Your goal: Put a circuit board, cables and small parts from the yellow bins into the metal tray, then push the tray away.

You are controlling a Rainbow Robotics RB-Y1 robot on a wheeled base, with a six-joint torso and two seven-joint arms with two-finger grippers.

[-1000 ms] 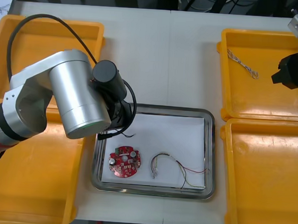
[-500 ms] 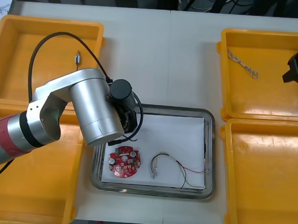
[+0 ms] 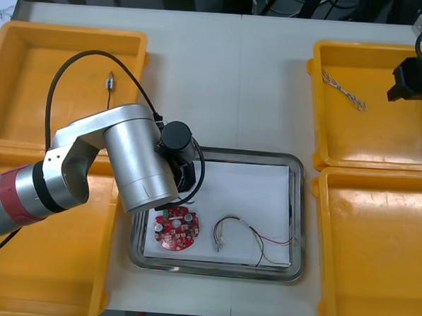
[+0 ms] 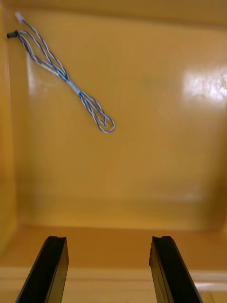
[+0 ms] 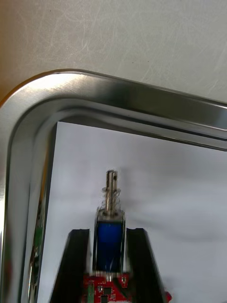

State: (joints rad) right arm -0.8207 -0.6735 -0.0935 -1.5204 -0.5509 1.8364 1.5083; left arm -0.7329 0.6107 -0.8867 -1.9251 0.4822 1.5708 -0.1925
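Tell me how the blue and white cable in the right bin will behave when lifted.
The twisted blue and white cable lies folded in a bundle tied at its middle, but it will probably droop from the right gripper, now open over the yellow bin. It looks thin, so likely light.

The bins (image 3: 382, 139) are yellow, the table (image 3: 236, 81) pale grey. The metal tray (image 3: 222, 153) has a shiny silver rim and is white inside. At its seven o'clock the circuit board (image 3: 177, 228) is red; at five o'clock the cable (image 3: 253, 239) is red and yellow. At the table's two o'clock the twisted cable (image 4: 66, 78) is blue and white. The small metal part (image 5: 109, 234) is blue with a silver pin.
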